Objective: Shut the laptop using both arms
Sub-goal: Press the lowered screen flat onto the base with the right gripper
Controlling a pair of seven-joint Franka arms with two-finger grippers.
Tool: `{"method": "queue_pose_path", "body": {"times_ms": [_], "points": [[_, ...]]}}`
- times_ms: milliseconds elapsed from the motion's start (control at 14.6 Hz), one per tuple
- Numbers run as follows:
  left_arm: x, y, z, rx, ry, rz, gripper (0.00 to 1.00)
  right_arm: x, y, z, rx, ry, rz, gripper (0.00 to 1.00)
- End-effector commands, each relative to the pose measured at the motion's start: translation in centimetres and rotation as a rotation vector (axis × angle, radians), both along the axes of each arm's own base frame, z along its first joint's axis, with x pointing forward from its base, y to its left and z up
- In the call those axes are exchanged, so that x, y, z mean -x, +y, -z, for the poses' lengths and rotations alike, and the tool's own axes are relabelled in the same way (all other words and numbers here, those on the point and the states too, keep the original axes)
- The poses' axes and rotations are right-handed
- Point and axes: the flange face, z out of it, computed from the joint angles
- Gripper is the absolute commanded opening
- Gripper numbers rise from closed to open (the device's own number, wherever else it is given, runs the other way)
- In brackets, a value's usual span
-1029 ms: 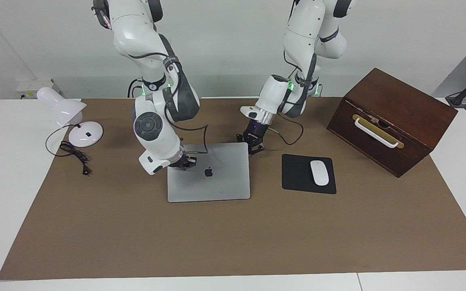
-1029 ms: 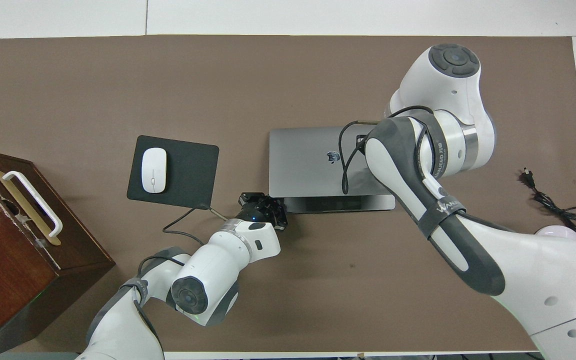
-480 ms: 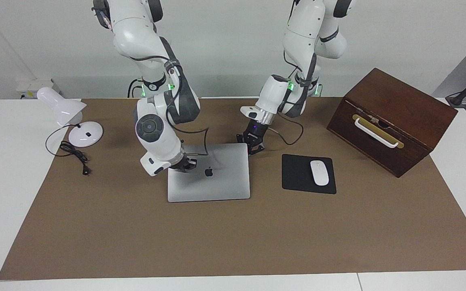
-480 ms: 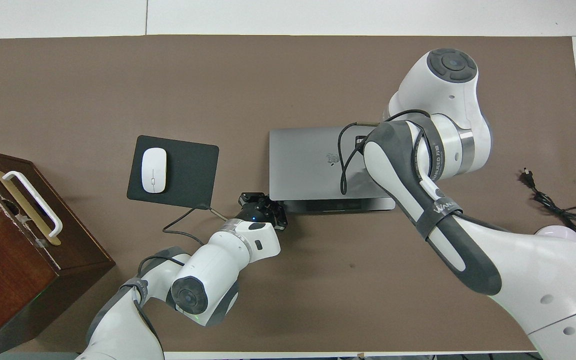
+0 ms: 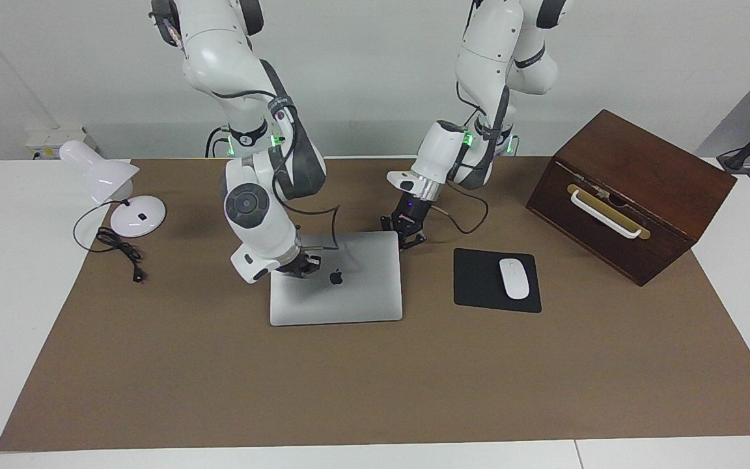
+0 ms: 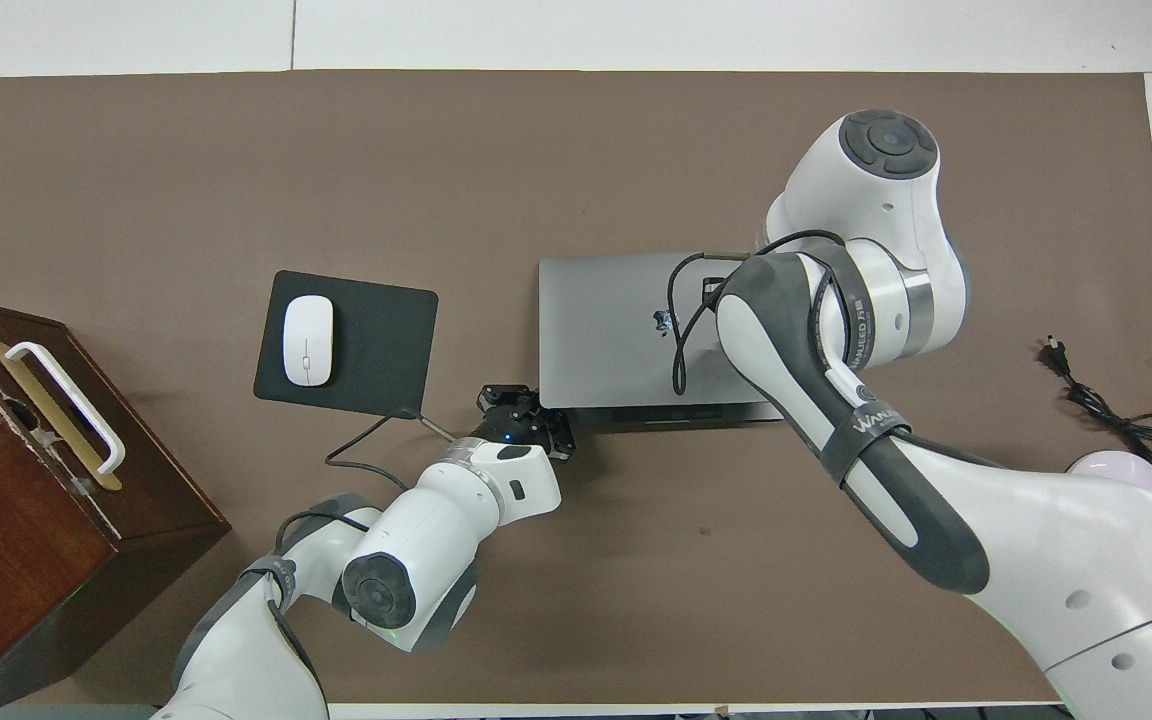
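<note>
Laptop [image 5: 336, 279] sits mid-table on the brown mat, beside the mouse pad [image 5: 496, 280], lid nearly flat with only a thin strip of base showing. Right gripper [image 5: 301, 266] rests on the lid, likely to press it down. Left gripper [image 5: 406, 231] braces the base corner nearest the robots, probably against sliding. Can't tell finger state for either.

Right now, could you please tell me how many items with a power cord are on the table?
1: the desk lamp, at the right arm's end of the table, cord unplugged beside it.
</note>
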Motion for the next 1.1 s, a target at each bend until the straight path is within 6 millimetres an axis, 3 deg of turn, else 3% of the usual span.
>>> {"method": "queue_pose_path", "body": {"times_ms": [0, 549, 1029], "points": [[0.3, 0.3, 2.5, -0.032, 0.024, 0.009, 0.0, 0.7, 0.2, -0.2, -0.018, -0.004, 0.035, 0.0], [0.3, 0.3, 2.5, -0.032, 0.024, 0.009, 0.0, 0.6, 0.3, -0.7, -0.017, -0.005, 0.044, 0.0], [0.3, 0.3, 2.5, -0.032, 0.024, 0.009, 0.0, 0.3, 0.8, -6.2, -0.028, 0.004, 0.022, 0.0]]}}
